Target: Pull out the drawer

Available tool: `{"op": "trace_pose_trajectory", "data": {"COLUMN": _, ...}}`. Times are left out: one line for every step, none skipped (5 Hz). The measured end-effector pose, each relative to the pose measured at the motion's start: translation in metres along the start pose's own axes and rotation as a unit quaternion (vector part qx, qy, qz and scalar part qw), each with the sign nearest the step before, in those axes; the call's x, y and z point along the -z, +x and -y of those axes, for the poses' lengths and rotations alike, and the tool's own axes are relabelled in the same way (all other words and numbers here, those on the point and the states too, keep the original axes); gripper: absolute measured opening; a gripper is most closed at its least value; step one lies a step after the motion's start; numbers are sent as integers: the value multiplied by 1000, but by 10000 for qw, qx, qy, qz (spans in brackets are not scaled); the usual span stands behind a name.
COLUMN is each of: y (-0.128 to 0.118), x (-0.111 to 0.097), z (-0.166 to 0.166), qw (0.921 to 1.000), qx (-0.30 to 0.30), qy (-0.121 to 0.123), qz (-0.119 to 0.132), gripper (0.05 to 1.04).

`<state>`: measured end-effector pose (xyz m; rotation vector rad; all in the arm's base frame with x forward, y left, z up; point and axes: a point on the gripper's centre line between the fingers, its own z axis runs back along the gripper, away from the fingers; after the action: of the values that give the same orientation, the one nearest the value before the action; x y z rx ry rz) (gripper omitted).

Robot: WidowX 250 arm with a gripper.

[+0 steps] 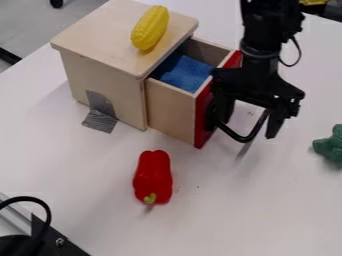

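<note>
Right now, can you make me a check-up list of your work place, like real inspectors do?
Surface: white table, grey tape stuck at the wooden box.
Job's things: drawer partly out, blue cloth inside.
Clutter: toy corn on the box, red pepper on the table, green thing at the right edge.
Gripper: open, at the drawer's red front.
Cables: black loop by the arm, black cable lower left.
Surroundings: grey floor.

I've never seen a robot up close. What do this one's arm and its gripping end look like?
The arm is black, built of chunky, jointed segments, with a thin black cable looping out at one side. The tool is black too, with a wide, angular, two-fingered shape.
</note>
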<state>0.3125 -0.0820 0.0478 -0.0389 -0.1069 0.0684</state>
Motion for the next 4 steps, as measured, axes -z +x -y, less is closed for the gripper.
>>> {"op": "trace_pose_trajectory", "data": {"y": 13, "x": 13, "z": 10, "qw": 9998, "qx": 183, "qy": -14, "qz": 116, "gripper": 999}}
{"op": "trace_pose_trajectory", "data": {"y": 24, "x": 23, "z": 17, "qw": 9993, "qx": 328, "qy": 83, "qz": 174, "gripper": 958}}
{"op": "trace_pose_trajectory", "data": {"y": 25, "x": 30, "z": 15, "qw": 9992, "qx": 351, "qy": 155, "qz": 135, "gripper": 691}}
{"op": "trace_pose_trajectory", "data": {"y": 25, "x": 31, "z": 13, "qw": 9990, "qx": 368, "qy": 217, "qz": 109, "gripper": 387}}
